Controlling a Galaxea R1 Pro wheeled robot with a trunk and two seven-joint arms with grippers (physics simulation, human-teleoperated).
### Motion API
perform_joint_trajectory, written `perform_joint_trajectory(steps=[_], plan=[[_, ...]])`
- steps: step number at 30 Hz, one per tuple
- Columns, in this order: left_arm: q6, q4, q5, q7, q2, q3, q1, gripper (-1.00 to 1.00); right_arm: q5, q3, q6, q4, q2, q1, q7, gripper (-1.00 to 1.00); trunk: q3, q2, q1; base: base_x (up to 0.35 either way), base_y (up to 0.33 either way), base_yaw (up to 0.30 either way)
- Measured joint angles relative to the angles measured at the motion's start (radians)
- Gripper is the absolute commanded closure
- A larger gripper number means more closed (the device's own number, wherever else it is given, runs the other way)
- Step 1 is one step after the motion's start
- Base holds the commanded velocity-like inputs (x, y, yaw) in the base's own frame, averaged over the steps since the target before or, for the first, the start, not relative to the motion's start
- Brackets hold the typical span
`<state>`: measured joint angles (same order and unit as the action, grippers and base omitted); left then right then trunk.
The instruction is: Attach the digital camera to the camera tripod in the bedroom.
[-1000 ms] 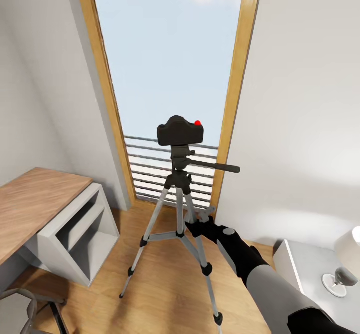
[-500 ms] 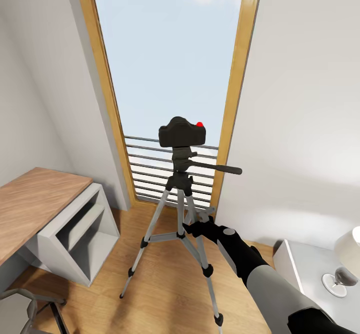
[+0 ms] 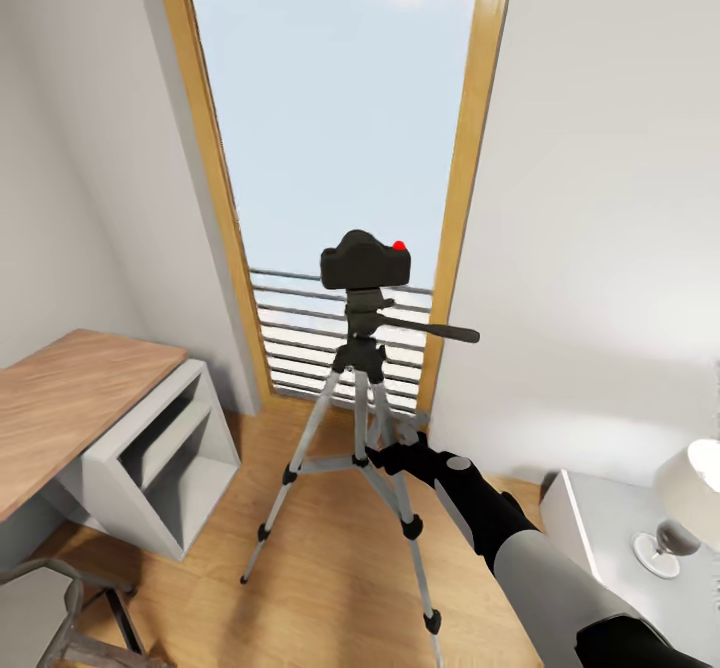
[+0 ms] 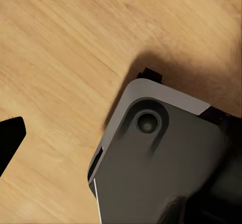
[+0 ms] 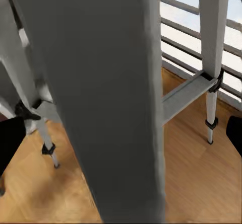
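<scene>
Behind the camera tripod (image 3: 360,418) leg, right pincer (image 3: 392,451) fingertips are hidden.

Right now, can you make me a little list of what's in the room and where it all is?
camera: black, red button, sitting on top of the tripod's head
tripod: standing on the wood floor in front of the window
right end effector: at one tripod leg, below the head; open or shut unclear
window: tall, wood frame, sky outside, railing at the bottom
desk: wooden top, against the left wall
lamp: on a small grey table at right
</scene>
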<state>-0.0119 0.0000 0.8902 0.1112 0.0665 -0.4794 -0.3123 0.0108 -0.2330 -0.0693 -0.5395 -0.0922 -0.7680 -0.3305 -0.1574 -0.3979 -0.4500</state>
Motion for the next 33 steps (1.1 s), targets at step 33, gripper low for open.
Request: perform_joint_trajectory(steps=[33], plan=[[-0.001, 0.0, 0.0, 0.0, 0.0, 0.0, 0.0, -1.0, -0.001, 0.001, 0.001, 0.0, 0.003, 0.0, 0.012, -1.0, 0.0, 0.0, 0.0, -0.185, -0.018, 0.0]])
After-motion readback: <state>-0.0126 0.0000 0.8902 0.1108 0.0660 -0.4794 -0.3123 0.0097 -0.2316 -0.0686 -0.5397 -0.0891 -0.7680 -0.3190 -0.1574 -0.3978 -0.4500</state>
